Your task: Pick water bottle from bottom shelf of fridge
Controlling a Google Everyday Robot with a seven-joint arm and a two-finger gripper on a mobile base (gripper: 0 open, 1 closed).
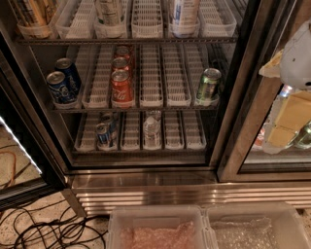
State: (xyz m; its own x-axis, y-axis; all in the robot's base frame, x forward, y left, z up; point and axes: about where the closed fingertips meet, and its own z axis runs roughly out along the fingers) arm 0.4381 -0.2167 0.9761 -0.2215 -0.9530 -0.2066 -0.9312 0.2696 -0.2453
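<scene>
The fridge (146, 187) stands open in front of me, with wire racks and a ribbed steel base. The water bottle (151, 128), small, clear and ribbed, stands upright in a middle lane of the bottom shelf (187, 138). Two blue-and-silver cans (103, 132) stand two lanes to its left. My gripper (287, 121) hangs at the far right, outside the open compartment and in front of the closed right-hand glass door. It is well to the right of the bottle and holds nothing that I can see.
The middle shelf holds blue cans (63, 83), red cans (121, 82) and a green can (209, 83). Bottles stand on the top shelf (111, 14). Two clear plastic bins (156, 226) sit below the base. Black cables (43, 229) lie on the floor at left.
</scene>
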